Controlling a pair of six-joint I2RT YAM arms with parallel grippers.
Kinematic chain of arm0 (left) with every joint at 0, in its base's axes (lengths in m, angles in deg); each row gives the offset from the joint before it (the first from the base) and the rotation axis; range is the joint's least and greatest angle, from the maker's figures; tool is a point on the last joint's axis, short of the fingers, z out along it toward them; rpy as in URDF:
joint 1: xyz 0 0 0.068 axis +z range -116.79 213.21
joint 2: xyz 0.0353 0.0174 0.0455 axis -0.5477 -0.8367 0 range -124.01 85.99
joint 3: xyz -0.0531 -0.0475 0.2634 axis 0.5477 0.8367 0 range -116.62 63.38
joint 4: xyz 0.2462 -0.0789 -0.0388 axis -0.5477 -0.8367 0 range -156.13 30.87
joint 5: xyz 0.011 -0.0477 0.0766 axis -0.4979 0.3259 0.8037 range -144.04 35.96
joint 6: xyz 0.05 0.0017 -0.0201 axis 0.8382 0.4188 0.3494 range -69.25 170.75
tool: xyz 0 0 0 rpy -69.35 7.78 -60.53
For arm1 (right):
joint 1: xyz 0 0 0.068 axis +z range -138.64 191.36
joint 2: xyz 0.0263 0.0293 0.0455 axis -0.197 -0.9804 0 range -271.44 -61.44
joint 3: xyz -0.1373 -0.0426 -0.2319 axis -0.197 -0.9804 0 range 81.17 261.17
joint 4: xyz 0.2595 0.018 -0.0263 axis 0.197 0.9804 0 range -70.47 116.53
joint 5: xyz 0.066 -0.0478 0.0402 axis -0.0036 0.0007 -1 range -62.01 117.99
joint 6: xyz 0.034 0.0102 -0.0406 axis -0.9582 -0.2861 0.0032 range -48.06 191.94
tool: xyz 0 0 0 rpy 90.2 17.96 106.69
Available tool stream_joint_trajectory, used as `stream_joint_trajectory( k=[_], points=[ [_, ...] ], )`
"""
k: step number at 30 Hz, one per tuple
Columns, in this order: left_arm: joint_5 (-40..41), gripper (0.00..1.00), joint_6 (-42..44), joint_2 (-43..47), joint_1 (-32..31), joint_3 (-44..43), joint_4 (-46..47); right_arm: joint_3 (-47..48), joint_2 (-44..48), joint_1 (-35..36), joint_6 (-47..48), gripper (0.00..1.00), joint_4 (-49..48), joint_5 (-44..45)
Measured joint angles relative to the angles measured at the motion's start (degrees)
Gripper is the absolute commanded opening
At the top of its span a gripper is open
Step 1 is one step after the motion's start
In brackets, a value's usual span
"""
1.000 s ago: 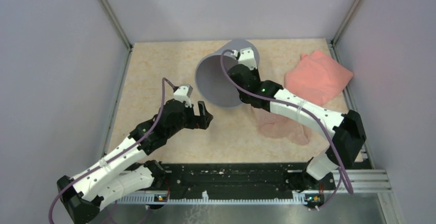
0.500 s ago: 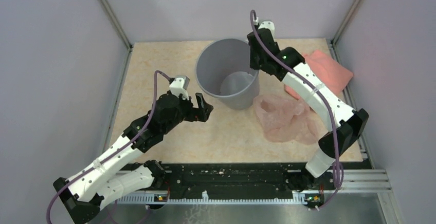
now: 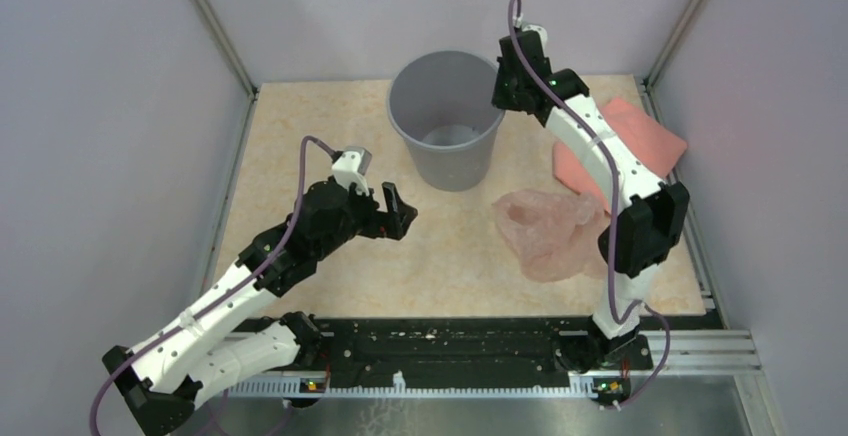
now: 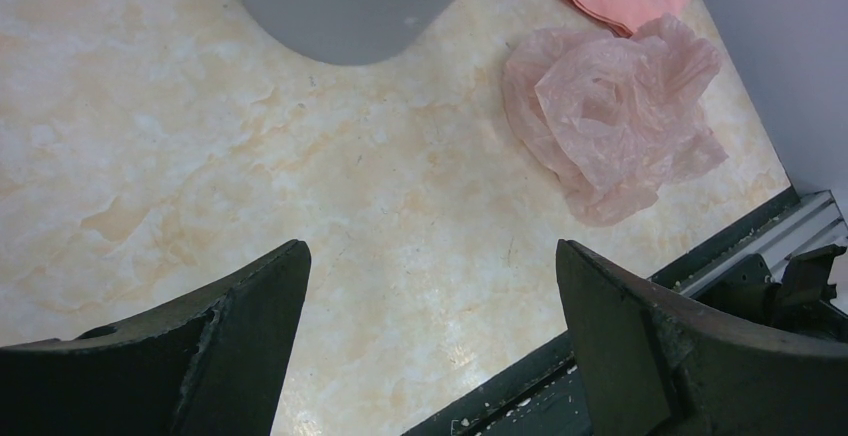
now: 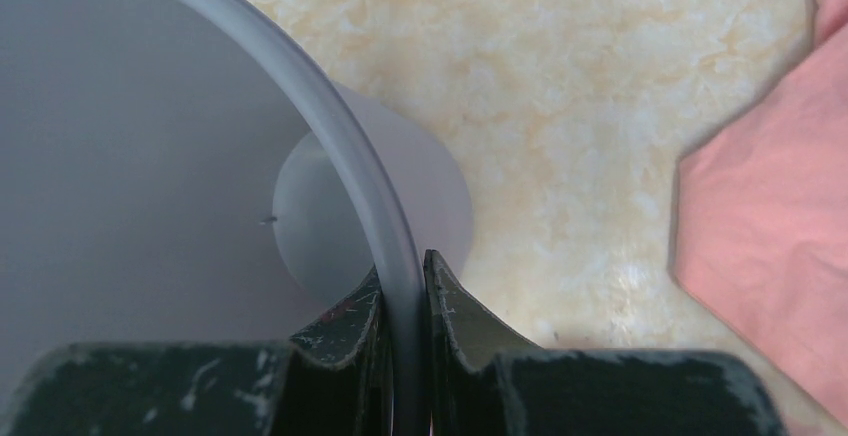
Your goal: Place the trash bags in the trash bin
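The grey trash bin (image 3: 452,164) stands upright at the back middle of the table, nothing showing inside it. My right gripper (image 3: 498,93) is shut on its right rim, one finger inside the wall and one outside; the right wrist view shows the rim (image 5: 345,151) pinched in the right gripper (image 5: 403,268). The crinkly pale pink trash bag (image 3: 548,232) lies loose on the table in front of and to the right of the bin. My left gripper (image 3: 396,211) hovers open left of the bag, holding nothing. In the left wrist view the trash bag (image 4: 612,116) lies beyond the left gripper (image 4: 430,248).
A folded salmon-pink bundle (image 3: 640,142) lies at the back right by the wall, close behind the bag. Grey walls close in the table (image 3: 300,136) on three sides. A black rail (image 3: 470,341) runs along the near edge.
The right arm has swung the bin from tilted on its side to upright and carried it towards the back. The bag, partly under that arm before, now lies mostly uncovered. The left arm barely moved.
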Motion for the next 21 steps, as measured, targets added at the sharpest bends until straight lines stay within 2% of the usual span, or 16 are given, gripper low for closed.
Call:
stream_joint_trajectory(
  k=[10,18,21],
  points=[
    [-0.66,0.98,-0.02,0.28,0.00,0.00,-1.99,17.18,-15.80,-3.72,-1.40,0.02,-1.29,-1.49],
    [-0.52,0.98,-0.42,0.42,0.00,0.00,-2.93,20.09,-18.36,-5.29,-1.97,0.36,-3.43,-3.78],
    [-0.28,0.98,-0.68,0.42,0.00,0.02,-3.41,20.13,-18.36,-5.35,-1.92,0.59,-4.61,-4.83]
  ],
)
